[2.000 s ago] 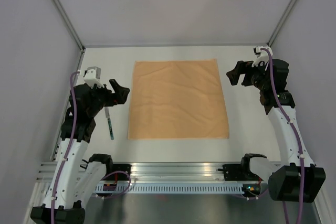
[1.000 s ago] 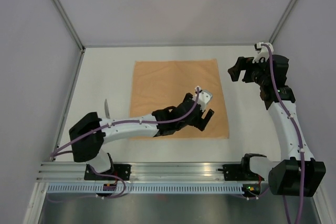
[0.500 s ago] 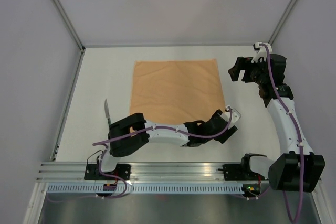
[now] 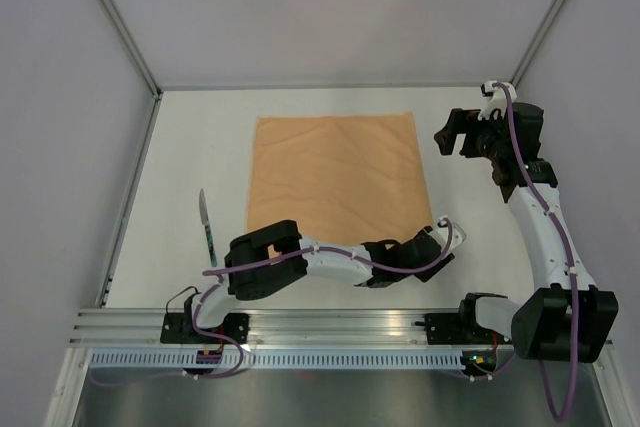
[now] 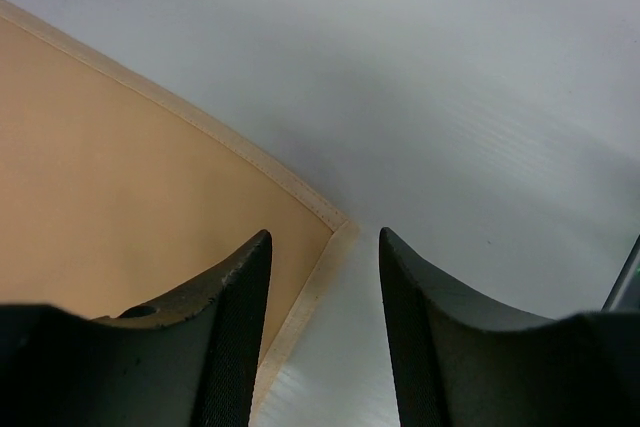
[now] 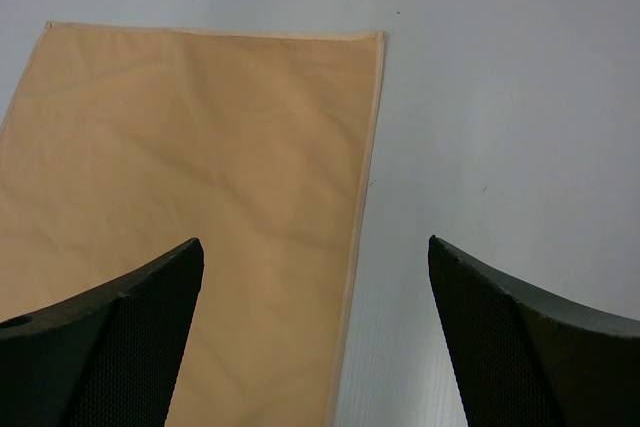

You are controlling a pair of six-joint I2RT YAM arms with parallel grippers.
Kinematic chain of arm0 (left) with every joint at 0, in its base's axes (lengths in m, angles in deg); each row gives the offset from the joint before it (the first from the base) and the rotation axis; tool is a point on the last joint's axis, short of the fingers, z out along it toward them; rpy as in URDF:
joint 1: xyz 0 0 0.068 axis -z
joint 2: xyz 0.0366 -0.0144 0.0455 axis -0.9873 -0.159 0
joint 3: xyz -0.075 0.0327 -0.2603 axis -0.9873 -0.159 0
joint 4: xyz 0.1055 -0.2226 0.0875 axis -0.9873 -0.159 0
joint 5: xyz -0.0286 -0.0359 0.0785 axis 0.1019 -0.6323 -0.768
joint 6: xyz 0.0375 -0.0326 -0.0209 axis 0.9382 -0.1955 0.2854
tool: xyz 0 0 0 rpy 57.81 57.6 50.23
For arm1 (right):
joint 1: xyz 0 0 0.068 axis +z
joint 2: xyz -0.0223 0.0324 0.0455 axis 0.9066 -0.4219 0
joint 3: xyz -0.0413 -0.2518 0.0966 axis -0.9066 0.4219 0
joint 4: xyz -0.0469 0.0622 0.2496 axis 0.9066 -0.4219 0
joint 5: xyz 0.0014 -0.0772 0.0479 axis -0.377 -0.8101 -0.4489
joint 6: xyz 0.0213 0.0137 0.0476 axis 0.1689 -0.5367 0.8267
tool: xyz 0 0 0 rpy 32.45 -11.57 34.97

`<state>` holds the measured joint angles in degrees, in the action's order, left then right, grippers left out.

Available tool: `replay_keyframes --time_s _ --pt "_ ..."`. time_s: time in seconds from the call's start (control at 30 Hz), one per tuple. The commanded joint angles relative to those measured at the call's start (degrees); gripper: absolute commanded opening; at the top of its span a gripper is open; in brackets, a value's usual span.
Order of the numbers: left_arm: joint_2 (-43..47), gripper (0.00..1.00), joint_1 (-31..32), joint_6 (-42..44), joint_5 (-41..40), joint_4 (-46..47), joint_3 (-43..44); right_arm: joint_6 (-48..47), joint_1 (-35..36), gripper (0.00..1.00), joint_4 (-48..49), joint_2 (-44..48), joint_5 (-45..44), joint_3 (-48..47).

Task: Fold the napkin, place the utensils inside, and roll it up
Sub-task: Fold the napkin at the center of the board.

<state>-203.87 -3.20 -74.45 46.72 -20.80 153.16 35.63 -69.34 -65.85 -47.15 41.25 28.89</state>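
Observation:
The peach-orange napkin (image 4: 335,182) lies flat in the middle of the white table (image 4: 200,147). My left arm reaches low across the front, and my left gripper (image 4: 437,253) sits at the napkin's near right corner. In the left wrist view the napkin (image 5: 120,177) ends in a hemmed corner that lies between the two fingers of the left gripper (image 5: 325,237), which stand apart. My right gripper (image 4: 447,137) hovers wide open beside the napkin's right edge, the napkin (image 6: 200,167) showing below the right gripper (image 6: 313,245). One green-handled utensil (image 4: 207,227) lies left of the napkin.
Grey walls close the table in at the left, back and right. A metal rail (image 4: 340,327) with both arm bases runs along the near edge. The right arm's links (image 4: 545,237) stand along the right side.
My left arm has swung from the left side across the napkin's front to its near right corner, and its jaws have narrowed. The right arm has barely moved.

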Motion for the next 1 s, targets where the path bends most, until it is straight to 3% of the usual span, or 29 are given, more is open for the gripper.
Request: replay_keyframes --time_s 0.0,0.3,0.4,0.73,0.97 --pt "-1.6 0.52 0.6 0.2 1.5 3.2 2.3 -0.1 0.1 0.98 0.2 -0.2 -1.3 -1.9" --pt "-4.5 0.48 1.3 -0.2 1.4 2.1 3.5 -0.3 0.1 0.98 0.2 0.0 -1.4 -1.8" --pt "-4.9 0.43 1.5 -0.5 0.8 1.8 3.2 -0.3 0.0 0.98 0.1 0.2 -1.4 -1.8" --pt "-3.5 0.09 1.9 -3.0 -0.4 1.8 1.5 -0.1 0.0 0.98 0.0 0.2 -1.0 -1.8" --pt "0.5 0.05 1.9 -6.7 -0.7 3.1 0.1 -0.3 0.1 0.98 -0.1 0.2 -0.9 -1.8"
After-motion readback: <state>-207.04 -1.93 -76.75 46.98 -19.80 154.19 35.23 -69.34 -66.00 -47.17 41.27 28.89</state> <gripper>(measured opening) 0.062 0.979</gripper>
